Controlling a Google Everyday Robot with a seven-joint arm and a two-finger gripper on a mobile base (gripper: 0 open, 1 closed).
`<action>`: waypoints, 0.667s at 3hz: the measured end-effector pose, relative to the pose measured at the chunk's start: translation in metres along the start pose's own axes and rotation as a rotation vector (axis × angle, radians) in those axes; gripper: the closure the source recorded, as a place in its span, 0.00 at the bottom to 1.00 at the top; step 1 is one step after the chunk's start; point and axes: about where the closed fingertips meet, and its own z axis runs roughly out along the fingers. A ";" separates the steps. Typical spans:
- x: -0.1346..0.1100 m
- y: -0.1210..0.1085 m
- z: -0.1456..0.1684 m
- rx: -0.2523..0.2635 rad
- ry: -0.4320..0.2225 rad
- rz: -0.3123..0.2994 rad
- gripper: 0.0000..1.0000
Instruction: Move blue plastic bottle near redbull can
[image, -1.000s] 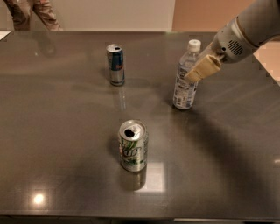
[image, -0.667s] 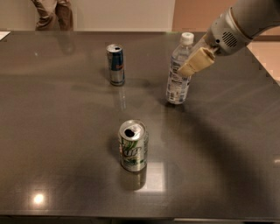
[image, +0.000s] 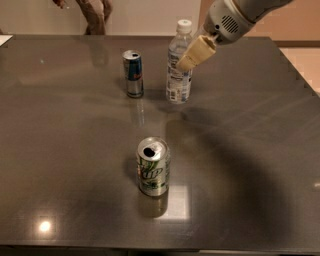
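Observation:
The blue plastic bottle (image: 178, 82) stands upright on the dark table (image: 250, 150), clear with a white cap and white label. The redbull can (image: 133, 73) stands just to its left, a small gap between them. My gripper (image: 181, 61) reaches in from the upper right and is shut on the bottle's upper body. One beige finger (image: 196, 52) shows in front of the bottle; the other is hidden behind it.
A green-and-white soda can (image: 153, 167), opened, stands nearer the front at the middle. A person's legs (image: 93, 12) show past the table's far edge. The table's right edge runs beside a light floor (image: 305, 60).
My gripper has carried the bottle leftward across the table, from well right of the redbull can to close beside it. The cans have not moved.

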 end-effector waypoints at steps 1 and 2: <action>-0.028 -0.012 0.015 -0.007 -0.008 -0.023 1.00; -0.052 -0.023 0.043 -0.025 -0.020 -0.033 1.00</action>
